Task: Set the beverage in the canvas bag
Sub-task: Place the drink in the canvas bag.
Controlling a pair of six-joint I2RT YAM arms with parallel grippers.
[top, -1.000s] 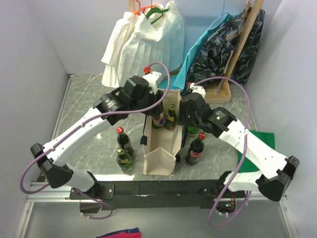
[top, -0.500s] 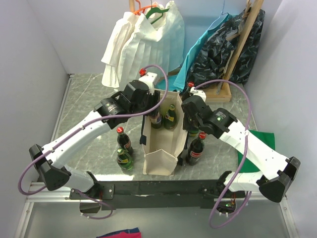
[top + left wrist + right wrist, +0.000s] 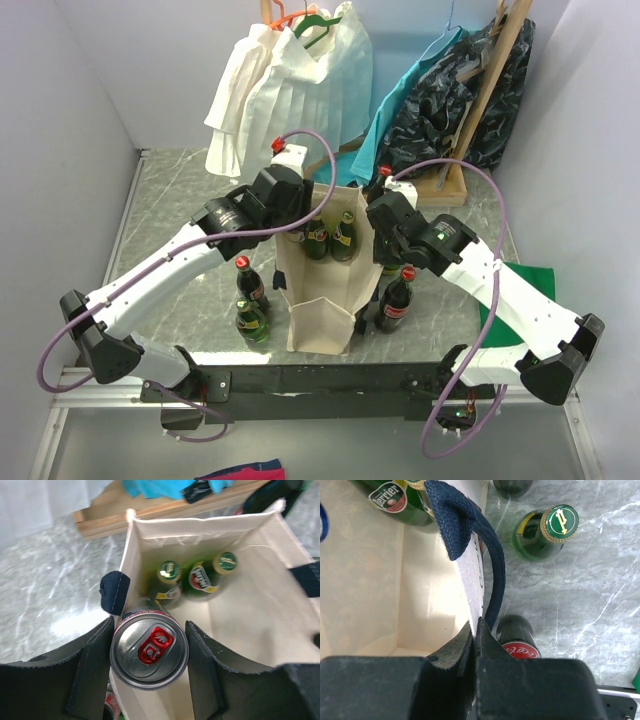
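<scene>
Beverage can [image 3: 149, 650] stands upright in the left pincer [image 3: 150, 647], its long axis vertical and its silver top with the red tab facing up at the wrist camera. The two dark fingers [image 3: 92, 670] press its sides at a medium spread. It hangs at the open mouth of the canvas bag [image 3: 240, 605], close to one wall and just beside a navy strap [image 3: 114, 592]; how deep it sits cannot be told. Green bottles [image 3: 169, 572] stand upright in the bag's far end. The right pincer [image 3: 476, 635] is clamped on the bag's opposite wall. A cola bottle [image 3: 397, 300] stands on the marble surface [image 3: 170, 200] just outside.
</scene>
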